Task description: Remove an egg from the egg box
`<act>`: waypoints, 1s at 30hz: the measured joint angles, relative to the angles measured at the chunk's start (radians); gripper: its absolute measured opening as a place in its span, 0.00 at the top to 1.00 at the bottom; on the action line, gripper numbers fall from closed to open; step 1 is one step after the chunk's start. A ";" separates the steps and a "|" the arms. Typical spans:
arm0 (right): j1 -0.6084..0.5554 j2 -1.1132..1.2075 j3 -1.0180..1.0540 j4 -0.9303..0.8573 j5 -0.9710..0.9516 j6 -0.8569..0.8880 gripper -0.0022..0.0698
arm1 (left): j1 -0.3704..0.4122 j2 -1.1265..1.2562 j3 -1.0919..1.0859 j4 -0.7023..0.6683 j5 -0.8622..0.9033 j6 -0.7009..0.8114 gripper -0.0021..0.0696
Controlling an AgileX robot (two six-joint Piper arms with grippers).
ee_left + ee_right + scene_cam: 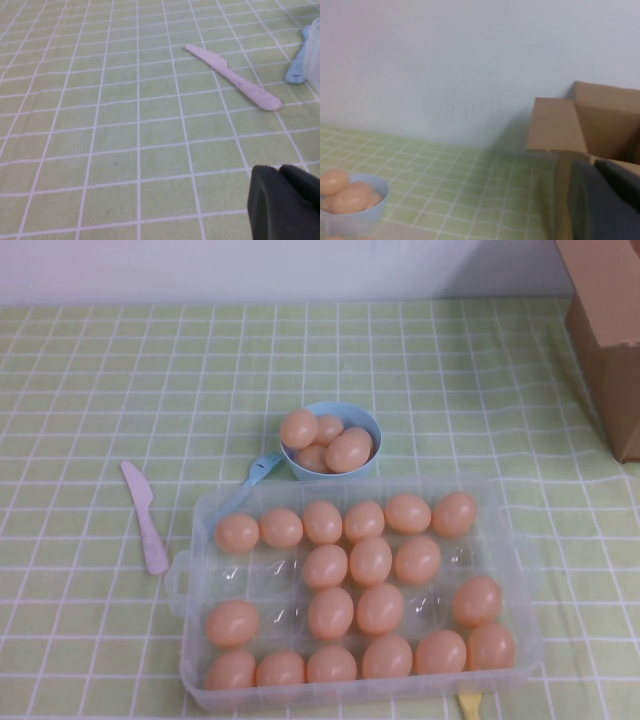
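On green checked cloth (90, 390): egg box (520, 570) holding eggs (371, 560), bowl (368, 420) behind; left gripper (285, 205) over cloth near knife (232, 77), fingers' gap cannot be told; right gripper (605, 200) raised by carton (600, 120), fingers closed, empty.

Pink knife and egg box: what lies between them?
High view: only bare checked cloth between the pink knife and the egg box; its handle loop nearly reaches the knife.

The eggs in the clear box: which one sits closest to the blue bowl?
The egg third from the left in the egg box's far row, directly below the blue bowl.
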 joint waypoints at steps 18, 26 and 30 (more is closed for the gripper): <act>-0.381 -0.180 0.093 -0.127 0.183 0.130 0.99 | 0.000 0.000 0.000 0.000 0.000 0.000 0.98; -0.397 -0.206 0.237 -1.070 0.346 1.253 0.99 | 0.000 0.000 0.000 0.000 0.001 0.000 0.98; -0.399 -0.258 0.291 -1.147 0.373 1.349 0.99 | 0.000 0.000 0.000 0.000 0.001 0.000 0.98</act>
